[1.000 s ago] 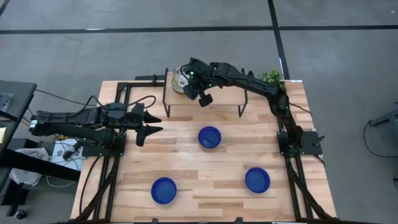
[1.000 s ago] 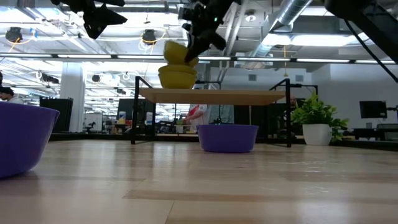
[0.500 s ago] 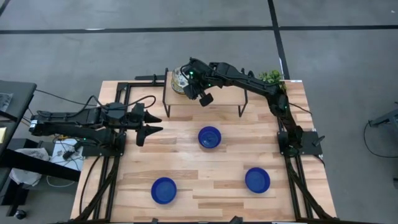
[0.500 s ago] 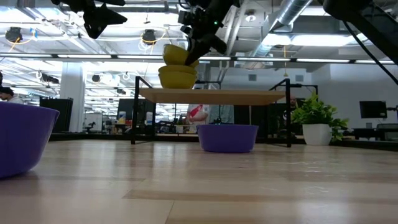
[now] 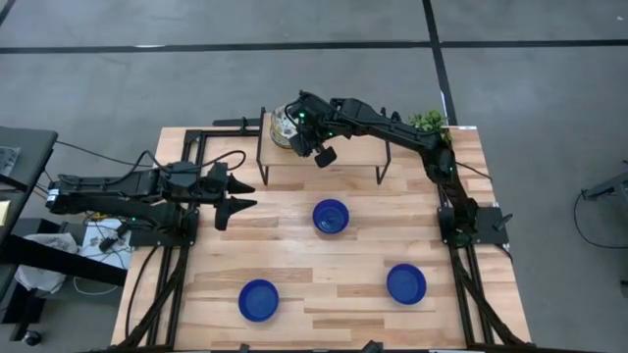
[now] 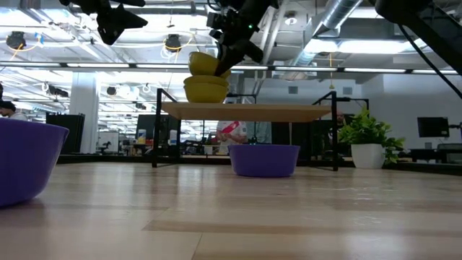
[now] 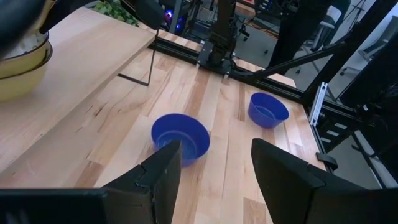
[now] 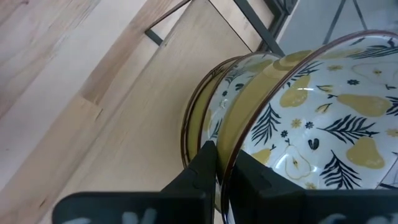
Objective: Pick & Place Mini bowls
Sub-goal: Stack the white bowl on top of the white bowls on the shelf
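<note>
On the left end of a raised wooden shelf [image 5: 343, 157] stands a stack of mini bowls [image 5: 280, 126], yellow outside and white inside with yellow pears and dark leaves. The top bowl [image 6: 203, 63] sits tilted in the bowl below [image 6: 206, 90]. My right gripper [image 8: 222, 171] is over the stack, shut on the top bowl's rim. Three blue mini bowls [image 5: 331, 216] [image 5: 259, 300] [image 5: 405, 283] stand on their bases on the table. My left gripper [image 5: 250, 194] waits open above the table's left side. My right gripper pinches the top bowl's rim [image 8: 225, 163], one finger [image 8: 202, 165] outside the wall and one [image 8: 245, 169] inside. The fingers slant down from the table's right. The bowl is tilted, its held side raised and its lower part still in the bowl beneath.
The shelf stands on thin black legs along the table's far side. A small potted plant [image 5: 428, 122] stands at the far right corner. A black frame [image 5: 191, 157] runs along the table's left and right sides. Bare wood lies between the blue bowls.
</note>
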Controlling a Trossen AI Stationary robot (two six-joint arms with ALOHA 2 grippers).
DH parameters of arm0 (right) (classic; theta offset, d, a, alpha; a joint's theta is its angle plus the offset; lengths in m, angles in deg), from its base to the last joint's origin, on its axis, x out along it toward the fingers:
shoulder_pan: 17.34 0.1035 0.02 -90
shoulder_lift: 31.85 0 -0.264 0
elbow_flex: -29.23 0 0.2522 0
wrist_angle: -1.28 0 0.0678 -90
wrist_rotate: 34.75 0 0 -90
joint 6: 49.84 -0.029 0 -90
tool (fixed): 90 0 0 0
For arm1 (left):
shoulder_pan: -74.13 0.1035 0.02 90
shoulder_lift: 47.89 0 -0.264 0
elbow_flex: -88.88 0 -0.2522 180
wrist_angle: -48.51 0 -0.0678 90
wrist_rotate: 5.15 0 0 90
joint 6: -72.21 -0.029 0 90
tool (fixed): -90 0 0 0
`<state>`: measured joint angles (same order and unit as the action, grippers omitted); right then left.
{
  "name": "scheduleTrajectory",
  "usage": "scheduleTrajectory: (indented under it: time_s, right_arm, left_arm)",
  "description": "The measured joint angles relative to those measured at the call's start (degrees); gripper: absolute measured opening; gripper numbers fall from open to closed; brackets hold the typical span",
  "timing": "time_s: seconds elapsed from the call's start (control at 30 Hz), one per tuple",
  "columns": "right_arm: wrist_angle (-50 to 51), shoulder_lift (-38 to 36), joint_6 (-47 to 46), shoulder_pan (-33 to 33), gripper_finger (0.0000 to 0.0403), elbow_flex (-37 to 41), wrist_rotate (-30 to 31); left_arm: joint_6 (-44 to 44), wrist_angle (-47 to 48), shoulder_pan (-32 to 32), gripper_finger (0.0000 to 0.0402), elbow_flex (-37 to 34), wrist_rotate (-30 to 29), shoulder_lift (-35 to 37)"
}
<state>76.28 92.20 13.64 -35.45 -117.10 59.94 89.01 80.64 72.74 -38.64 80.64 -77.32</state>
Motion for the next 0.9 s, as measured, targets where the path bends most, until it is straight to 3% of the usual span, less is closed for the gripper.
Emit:
scheduleTrajectory:
  time_s: [0.9]
  right_arm:
    - [-0.7, 0.0, 0.0, 0.1, 0.0057, 0.0, 1.8]
  left_arm:
    - [0.0, 0.0, 0.0, 0.0192, 0.0, 0.0, 0.0]
